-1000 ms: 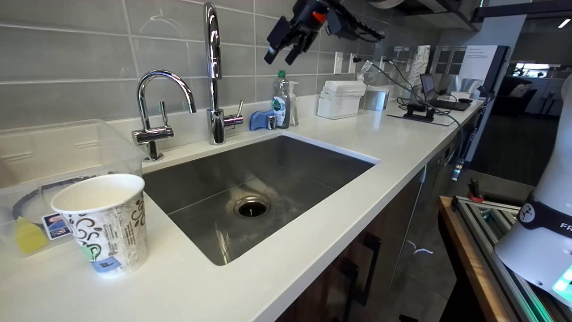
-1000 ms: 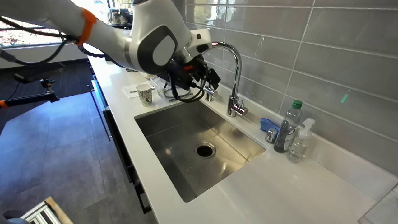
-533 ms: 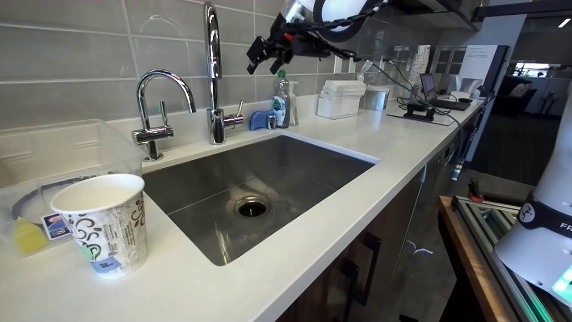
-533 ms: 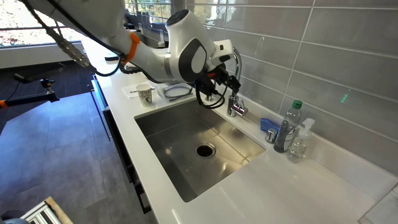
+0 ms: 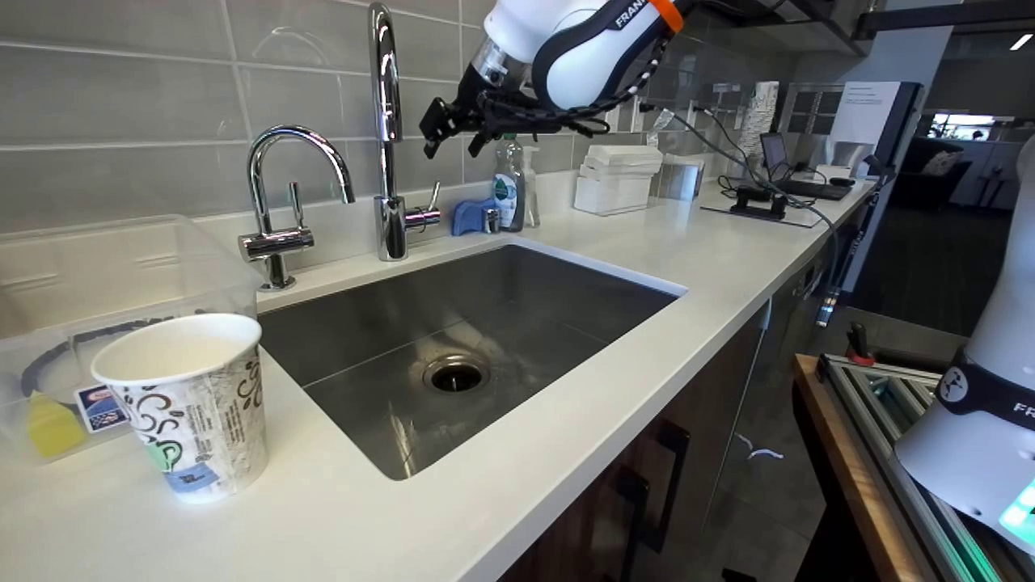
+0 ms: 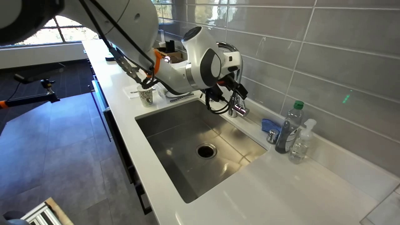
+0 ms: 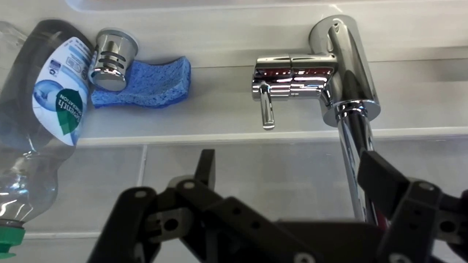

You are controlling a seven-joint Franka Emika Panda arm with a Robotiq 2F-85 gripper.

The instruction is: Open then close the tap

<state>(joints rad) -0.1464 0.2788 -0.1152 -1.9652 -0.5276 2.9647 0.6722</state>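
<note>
Gripper (image 7: 290, 170) spread wide, up near the tap (image 5: 389, 129)!
In an exterior view it stands upright past the far edge of the sink (image 5: 525, 339), gripper to its right; the wrist view has the lever (image 7: 267, 107) beyond the fingertips (image 7: 206, 168).

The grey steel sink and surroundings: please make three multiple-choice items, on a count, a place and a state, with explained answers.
1. How many chrome taps by the steel sink?
A) two B) three C) four
2. The curved blue sponge is:
A) in the sink B) beside the slotted chrome cylinder C) between the taps
3. The black two-fingered gripper is:
A) shut B) holding the sponge C) open

1A: the tall tap and shorter arched tap show.
2B: the cylinder partly hides it.
3C: its jaws stand apart.
</note>
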